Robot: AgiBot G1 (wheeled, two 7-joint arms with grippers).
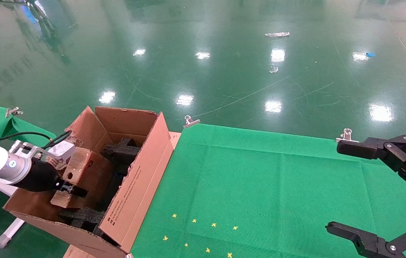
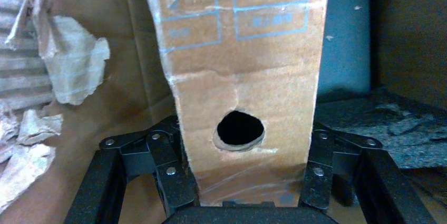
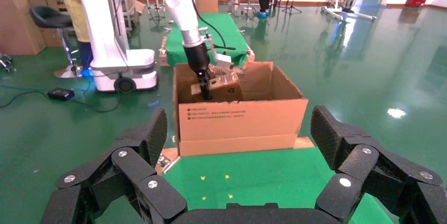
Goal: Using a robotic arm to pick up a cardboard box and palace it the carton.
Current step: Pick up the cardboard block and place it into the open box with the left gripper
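My left gripper point(image 1: 67, 187), on the white arm, is shut on the cardboard box point(image 1: 81, 167), a small brown box with clear tape and a round hole. It holds the box tilted inside the carton point(image 1: 142, 179), low between the tall flaps, above the black foam inserts point(image 1: 121, 150). In the left wrist view the cardboard box point(image 2: 242, 76) fills the span between the black fingers point(image 2: 173, 182), with the carton's torn wall point(image 2: 68, 60) beside it. My right gripper point(image 1: 334, 186) is open over the table's right side, holding nothing. From its wrist view the carton point(image 3: 242, 121) and the cardboard box point(image 3: 224, 84) show ahead.
A green cloth table point(image 1: 260, 186) with several small yellow marks point(image 1: 199, 233) lies right of the carton. Metal clips point(image 1: 190, 121) sit on its far edge. Glossy green floor lies beyond. The white arm's wheeled base point(image 3: 121, 71) and a chair point(image 3: 50, 18) stand behind the carton.
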